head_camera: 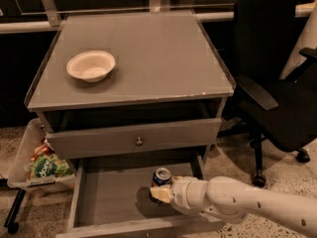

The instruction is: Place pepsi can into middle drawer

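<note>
The pepsi can, dark blue with a silver top, stands upright inside the open middle drawer, on the right part of its flat floor. My gripper reaches in from the right on a white arm and is shut on the can's lower body. The can looks to be at or just above the drawer floor. The closed drawer front with a round knob is just above.
A shallow white bowl sits on the cabinet top. A bin with snack bags hangs at the cabinet's left. A black office chair stands close on the right.
</note>
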Controlling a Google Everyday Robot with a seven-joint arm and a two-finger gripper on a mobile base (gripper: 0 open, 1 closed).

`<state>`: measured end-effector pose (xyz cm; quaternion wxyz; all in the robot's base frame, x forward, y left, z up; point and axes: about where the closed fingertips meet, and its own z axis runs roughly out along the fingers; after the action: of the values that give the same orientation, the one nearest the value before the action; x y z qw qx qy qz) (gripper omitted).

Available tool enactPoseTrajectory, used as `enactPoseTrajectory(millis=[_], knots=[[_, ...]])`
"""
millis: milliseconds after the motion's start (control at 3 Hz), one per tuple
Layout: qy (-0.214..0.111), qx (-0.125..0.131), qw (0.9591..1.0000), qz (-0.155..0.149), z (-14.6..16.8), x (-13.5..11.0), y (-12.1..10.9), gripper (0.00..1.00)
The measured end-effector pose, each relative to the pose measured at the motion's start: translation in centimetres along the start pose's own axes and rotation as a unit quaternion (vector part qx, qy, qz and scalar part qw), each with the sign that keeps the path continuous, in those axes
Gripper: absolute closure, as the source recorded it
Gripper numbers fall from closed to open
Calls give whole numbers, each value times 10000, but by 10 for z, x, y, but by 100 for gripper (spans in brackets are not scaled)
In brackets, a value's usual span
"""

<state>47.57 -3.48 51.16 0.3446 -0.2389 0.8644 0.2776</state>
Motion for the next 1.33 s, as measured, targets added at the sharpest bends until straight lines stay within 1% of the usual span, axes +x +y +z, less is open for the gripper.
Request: enactPoseTrajectory(millis=[333, 667, 1000, 1333], knots=[[135, 144, 9997, 136, 30, 21, -8, 100], [180, 151, 9997, 95, 34, 22, -7, 100], [96, 351, 9993, 16, 52, 27, -17, 100], [8, 692, 9976, -67, 63, 22, -41, 100]])
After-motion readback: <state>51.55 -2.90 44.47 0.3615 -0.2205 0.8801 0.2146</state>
